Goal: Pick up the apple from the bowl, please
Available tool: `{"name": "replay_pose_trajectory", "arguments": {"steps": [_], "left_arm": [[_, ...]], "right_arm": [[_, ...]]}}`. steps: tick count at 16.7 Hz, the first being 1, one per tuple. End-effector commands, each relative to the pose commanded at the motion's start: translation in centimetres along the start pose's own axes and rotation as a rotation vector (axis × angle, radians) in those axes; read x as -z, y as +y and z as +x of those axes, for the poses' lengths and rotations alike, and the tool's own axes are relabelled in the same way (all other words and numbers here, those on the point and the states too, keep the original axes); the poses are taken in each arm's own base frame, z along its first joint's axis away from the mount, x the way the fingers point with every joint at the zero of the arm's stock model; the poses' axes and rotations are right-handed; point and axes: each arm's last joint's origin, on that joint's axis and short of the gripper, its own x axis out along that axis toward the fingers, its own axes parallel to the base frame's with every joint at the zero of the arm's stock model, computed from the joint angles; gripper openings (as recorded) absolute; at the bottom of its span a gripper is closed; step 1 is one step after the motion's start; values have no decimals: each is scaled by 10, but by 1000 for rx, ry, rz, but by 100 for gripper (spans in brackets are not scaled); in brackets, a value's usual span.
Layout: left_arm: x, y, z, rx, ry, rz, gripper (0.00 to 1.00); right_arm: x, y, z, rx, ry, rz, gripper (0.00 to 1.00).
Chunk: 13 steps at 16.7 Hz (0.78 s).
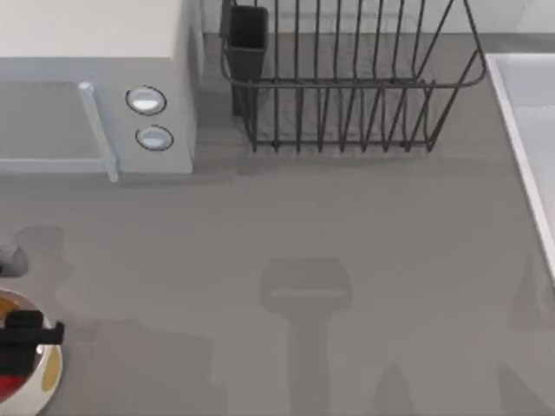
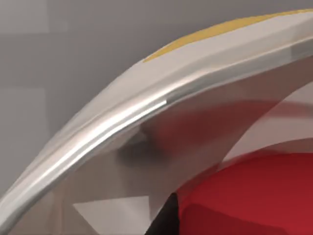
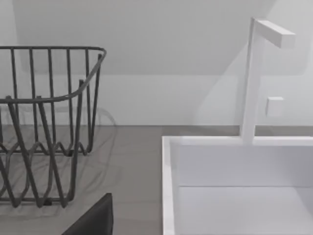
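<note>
The left gripper (image 1: 30,334) is seen at the far left edge of the table in the top view, lowered over the bowl (image 1: 48,377). Directly beneath it, inside the bowl, lies the apple (image 1: 10,384), of which a red patch is visible just below the dark gripper body. Whether the fingers are spread or closed cannot be told; they are hidden by the gripper's own body from above.

In the left wrist view the bowl's glossy rim (image 2: 112,122) sweeps close past the camera, a yellow-gold spot is shown on its outer wall, and the apple (image 2: 254,196) sits immediately ahead of the gripper, low in the bowl's hollow. A dark sliver beside the apple is probably one fingertip, though this is not certain. The closeness suggests that the gripper is placed inside the rim so the fruit can be straddled from above, since the curved wall leaves no room for a sideways approach.

The grasp is judged to be at hand but not confirmed; the apple appears to rest on the bowl's floor, not lifted.

The right arm is parked away from the work. Ahead of its camera a wire dish rack (image 3: 44,127) and a white sink (image 3: 234,186) with its faucet (image 3: 254,78) are seen.
</note>
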Motion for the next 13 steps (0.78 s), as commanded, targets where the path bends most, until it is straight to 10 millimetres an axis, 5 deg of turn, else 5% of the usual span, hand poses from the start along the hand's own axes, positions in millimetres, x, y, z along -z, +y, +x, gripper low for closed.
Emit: {"name": "replay_pose_trajectory", "arguments": {"steps": [4, 12, 13], "left_arm": [[0, 0, 0, 0, 0, 0, 2], [0, 0, 0, 0, 0, 0, 0], [-14, 1, -27, -7, -101, 5, 0]], "right_arm": [[0, 0, 0, 0, 0, 0, 100], [0, 0, 0, 0, 0, 0, 100], [0, 0, 0, 0, 0, 0, 100]]}}
